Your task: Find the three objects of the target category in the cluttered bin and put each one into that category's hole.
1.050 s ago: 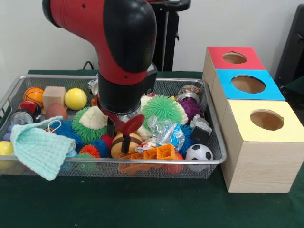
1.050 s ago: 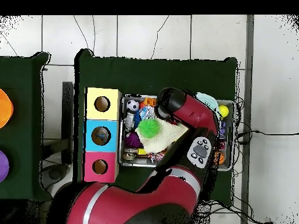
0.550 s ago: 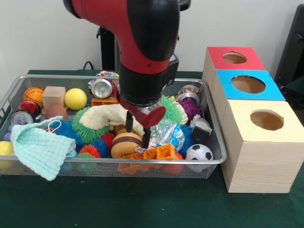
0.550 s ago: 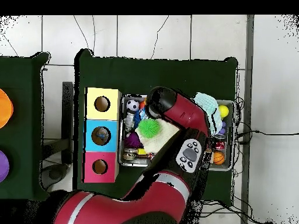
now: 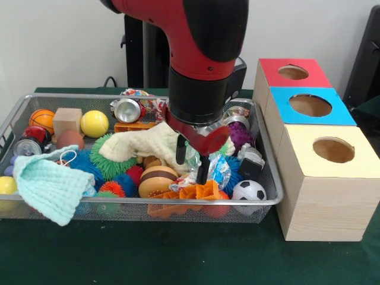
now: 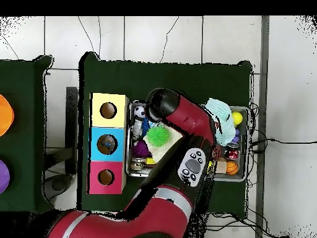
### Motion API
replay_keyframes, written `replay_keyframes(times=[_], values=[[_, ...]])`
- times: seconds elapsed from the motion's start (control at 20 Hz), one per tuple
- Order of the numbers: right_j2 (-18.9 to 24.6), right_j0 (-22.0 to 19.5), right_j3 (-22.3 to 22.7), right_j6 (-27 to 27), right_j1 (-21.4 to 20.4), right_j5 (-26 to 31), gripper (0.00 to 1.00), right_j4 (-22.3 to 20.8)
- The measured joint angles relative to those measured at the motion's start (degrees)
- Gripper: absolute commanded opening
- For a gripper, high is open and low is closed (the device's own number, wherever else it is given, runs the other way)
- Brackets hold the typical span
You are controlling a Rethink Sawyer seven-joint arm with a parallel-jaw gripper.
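Front of bin: The wire bin (image 5: 270, 178) sits on the dark green table (image 5: 178, 255). A light green knitted cloth (image 5: 47, 184) hangs over its front rail on the left side of the front view. An orange plastic toy (image 5: 193, 193) lies against the front rail near the middle. A small soccer ball (image 5: 249, 190) sits in the front corner next to the boxes.

Middle of bin: A toy burger (image 5: 155, 180) lies just behind the orange toy. Spiky balls in green, blue and red are packed around it. A crinkly clear wrapper (image 5: 215, 168) lies between the burger and the soccer ball. A cream cloth (image 5: 142, 145) is spread over the green spiky ball (image 5: 107, 160).

Gripper: The gripper (image 5: 191, 161) hangs low over the crinkly wrapper. Its two dark fingers (image 5: 202, 169) are fully open and point down. Nothing is between them.

Back of bin: A yellow ball (image 5: 94, 123), a wooden block (image 5: 66, 120) and a small basketball (image 5: 41, 119) sit at the back left. A shiny can (image 5: 127, 110) lies on its side at the back.

Boxes: Three boxes stand in a row beside the bin. The yellow box (image 5: 329, 178) is nearest, then the blue box (image 5: 309, 107), then the red box (image 5: 291, 74). Each has a round hole on top.

Top view: The red arm (image 6: 186, 121) covers much of the bin. Something lies inside the blue box's hole (image 6: 107, 144).
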Motion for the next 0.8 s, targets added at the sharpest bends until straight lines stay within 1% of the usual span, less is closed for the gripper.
replay_keyframes(times=[0.8], values=[[0.06,0.15,0.16,0.54,-0.01,0.00,1.00,0.15]])
